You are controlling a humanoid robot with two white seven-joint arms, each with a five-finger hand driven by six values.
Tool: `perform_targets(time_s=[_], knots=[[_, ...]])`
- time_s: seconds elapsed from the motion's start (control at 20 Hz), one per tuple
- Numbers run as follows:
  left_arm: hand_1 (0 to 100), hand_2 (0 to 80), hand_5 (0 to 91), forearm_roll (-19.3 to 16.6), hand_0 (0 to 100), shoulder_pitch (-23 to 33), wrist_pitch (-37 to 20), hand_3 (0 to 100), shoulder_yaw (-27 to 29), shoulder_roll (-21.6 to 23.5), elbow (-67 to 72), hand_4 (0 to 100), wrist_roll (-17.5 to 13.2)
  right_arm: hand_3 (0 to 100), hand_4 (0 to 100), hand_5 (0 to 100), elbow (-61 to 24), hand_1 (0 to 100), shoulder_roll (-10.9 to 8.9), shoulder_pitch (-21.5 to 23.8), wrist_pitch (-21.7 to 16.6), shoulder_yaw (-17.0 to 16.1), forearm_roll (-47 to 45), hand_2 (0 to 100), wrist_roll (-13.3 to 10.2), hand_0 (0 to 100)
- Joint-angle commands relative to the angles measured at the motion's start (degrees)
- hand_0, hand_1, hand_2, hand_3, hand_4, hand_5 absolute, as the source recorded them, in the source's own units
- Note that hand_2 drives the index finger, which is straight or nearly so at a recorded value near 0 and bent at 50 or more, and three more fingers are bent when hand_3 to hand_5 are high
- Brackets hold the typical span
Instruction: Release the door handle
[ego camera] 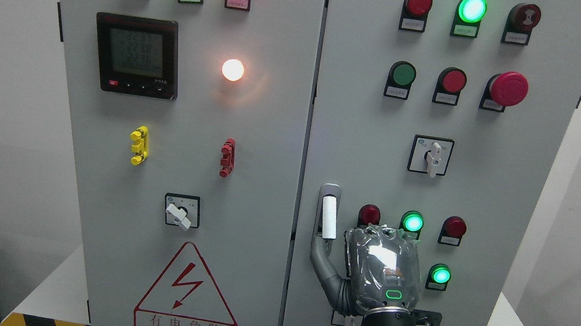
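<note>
Head view: the door handle [328, 217] sits at the left edge of the right cabinet door [517, 187], a little below its middle, a white upright grip in a grey recessed mount. The right robot hand [380, 273], wrapped in clear plastic, comes up from the bottom edge right of the middle and hangs just beside the handle on its right. A grey finger [325, 271] reaches up and left to the foot of the handle and appears to touch it there; the other fingers are hidden behind the back of the hand, so whether the hand is gripping or slack cannot be told.

Around the hand on the same door are a dark red lamp [369, 215], a lit green lamp [413, 222], another red lamp [453, 228] and a second lit green lamp [441, 275]. Higher up is a white rotary switch [431, 156], and above that a red mushroom button [508, 89].

The left cabinet door [100, 160] carries a digital meter [136, 56], a glowing white lamp [232, 69], a yellow clip [139, 145], a red clip [227, 157], a selector switch [181, 211] and a red triangular warning sign [189, 295].
</note>
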Motion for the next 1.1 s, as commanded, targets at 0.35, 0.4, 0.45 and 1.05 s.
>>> perform_targets(time_s=[0.35,0.4,0.45,1.05], knots=[[39,0.0,0.0,0.0,12,0.0,-0.04,0,-1.41,0.0,0.0,0,0.03,100,92,96,-0.09,0,0.0,-0.01,0.38,-0.13,0.0,100,-0.04,58],[39,0.0,0.0,0.0,12,0.0,0.05,0,-1.41,0.0,0.0,0,0.03,100,92,96,-0.09,0,0.0,-0.01,0.9,-0.13,-0.17,100,-0.04,58],[39,0.0,0.0,0.0,12,0.0,-0.04,0,-1.41,0.0,0.0,0,0.03,100,92,96,-0.09,0,0.0,-0.01,1.08,-0.13,-0.17,100,-0.04,58],[39,0.0,0.0,0.0,12,0.0,-0.04,0,-1.41,0.0,0.0,0,0.03,100,92,97,-0.09,0,0.0,-0.1,1.26,-0.22,-0.17,100,-0.04,60]])
